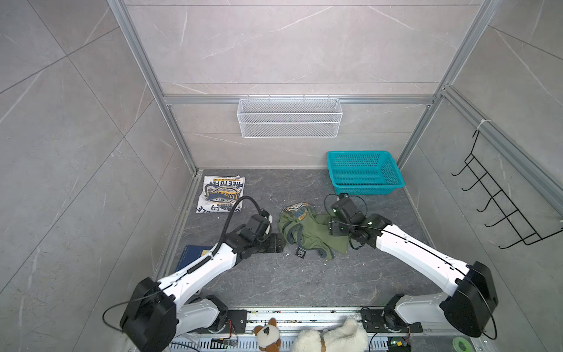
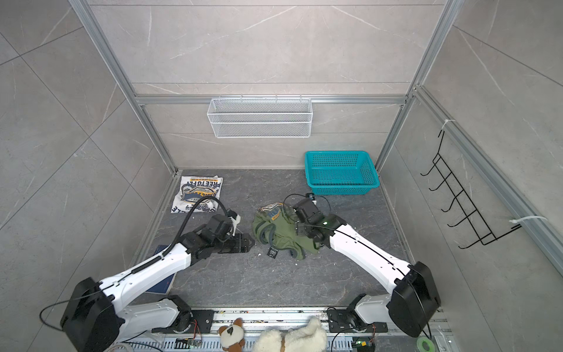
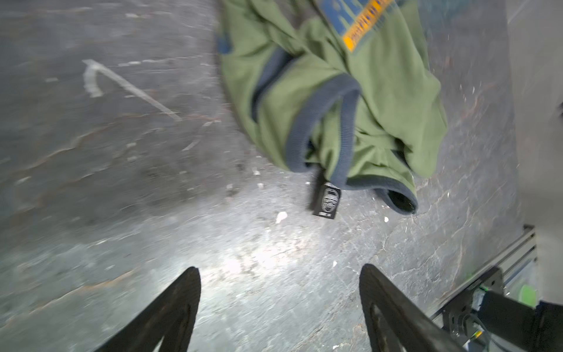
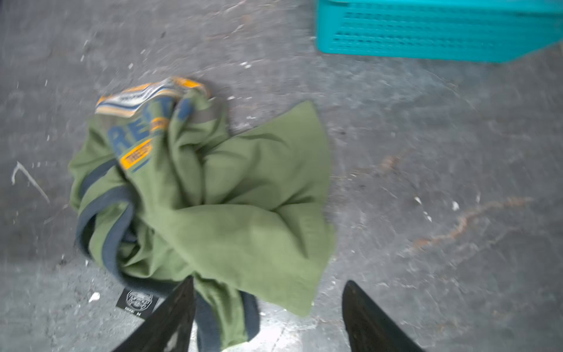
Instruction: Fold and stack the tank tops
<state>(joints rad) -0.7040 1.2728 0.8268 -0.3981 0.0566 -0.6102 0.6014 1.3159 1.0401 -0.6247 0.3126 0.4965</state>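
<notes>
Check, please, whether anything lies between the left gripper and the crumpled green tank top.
Nothing visible does: only bare table with a few white crumbs separates the open left gripper from the green tank top.

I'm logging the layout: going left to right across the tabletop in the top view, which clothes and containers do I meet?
white tank top → olive tank top → teal basket

Blue book (image 1: 190, 257): partly hidden beneath left arm (image 1: 213, 265) | olive tank top (image 3: 396, 91): cut off at frame edge, print blurred | black tag (image 3: 327, 202): lettering illegible | teal basket (image 4: 426, 33): cropped, blurred
</notes>
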